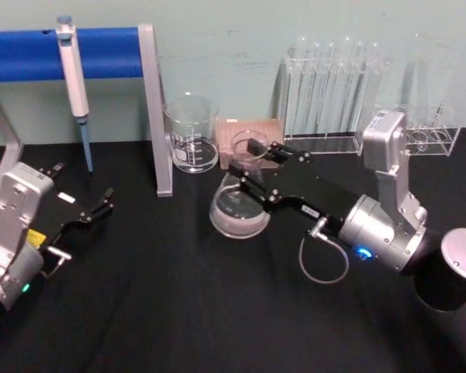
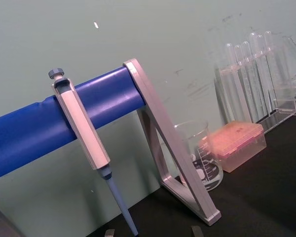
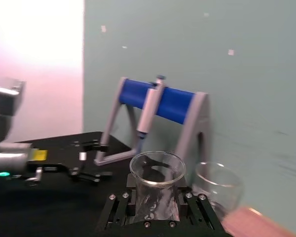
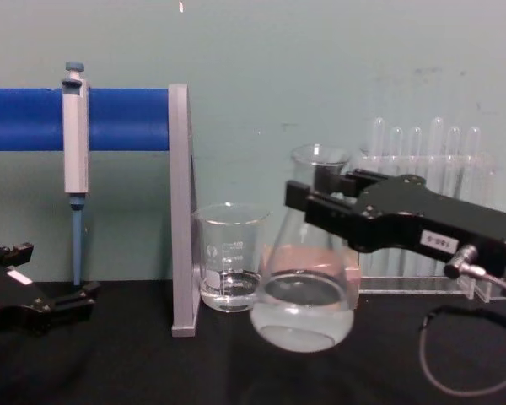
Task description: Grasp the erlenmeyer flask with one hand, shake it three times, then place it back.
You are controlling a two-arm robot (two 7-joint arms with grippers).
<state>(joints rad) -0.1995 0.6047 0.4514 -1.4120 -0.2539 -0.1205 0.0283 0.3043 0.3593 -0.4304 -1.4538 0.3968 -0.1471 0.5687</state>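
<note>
Erlenmeyer flask (image 4: 304,291) neck up, axis leaning slightly right; I see right gripper (image 4: 319,192) clamped on neck, left gripper (image 1: 102,202) parked, fingers apart.

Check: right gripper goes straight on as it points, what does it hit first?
Probably the beaker, just past the erlenmeyer flask that the right gripper is shut on. The stand's grey post sits slightly left of that line; depth is unclear. The left gripper rests at far left.
</note>
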